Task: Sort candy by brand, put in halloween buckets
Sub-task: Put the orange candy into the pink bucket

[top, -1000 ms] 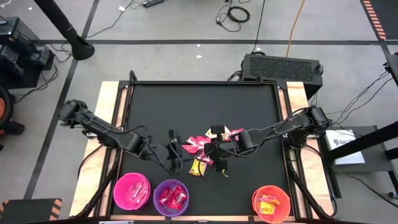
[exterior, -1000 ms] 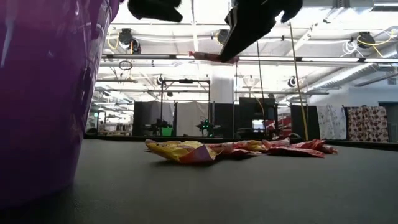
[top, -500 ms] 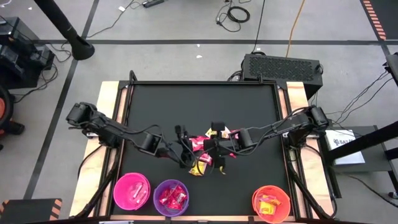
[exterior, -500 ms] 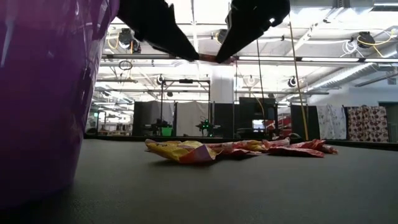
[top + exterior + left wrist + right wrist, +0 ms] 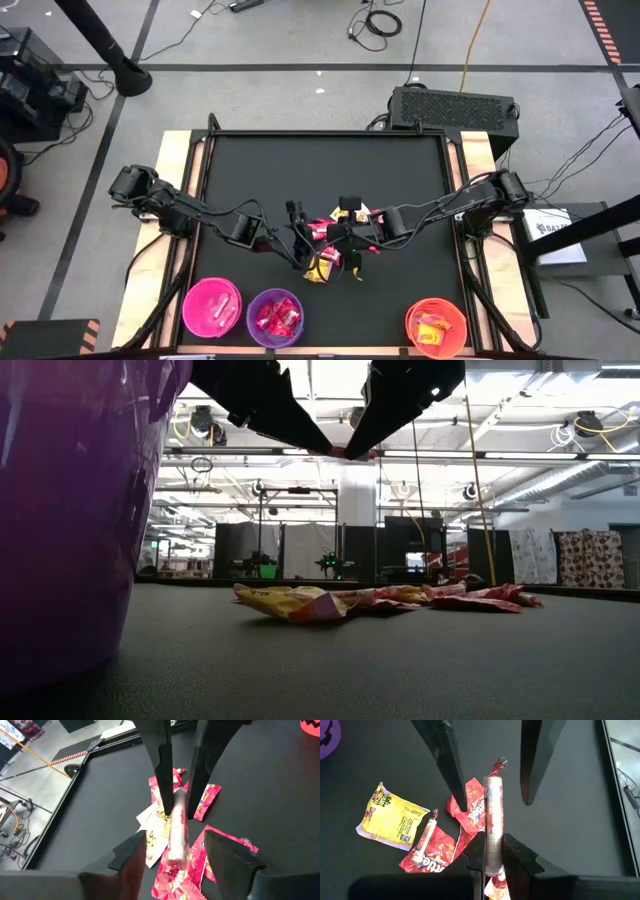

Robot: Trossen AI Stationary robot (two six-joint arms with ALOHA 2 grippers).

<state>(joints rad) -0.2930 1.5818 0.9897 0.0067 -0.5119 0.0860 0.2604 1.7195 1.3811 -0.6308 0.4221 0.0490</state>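
Candy pile of red, yellow and pale packets lies mid-mat, well back from the pink bucket, purple bucket and orange bucket, each holding some; one pale roll is lifted above the pile.

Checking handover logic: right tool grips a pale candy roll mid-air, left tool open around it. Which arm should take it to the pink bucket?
Left, probably. The pink bucket sits on the table's left side, nearest that arm, and the left tool straddles the candy roll pinched by the right tool.
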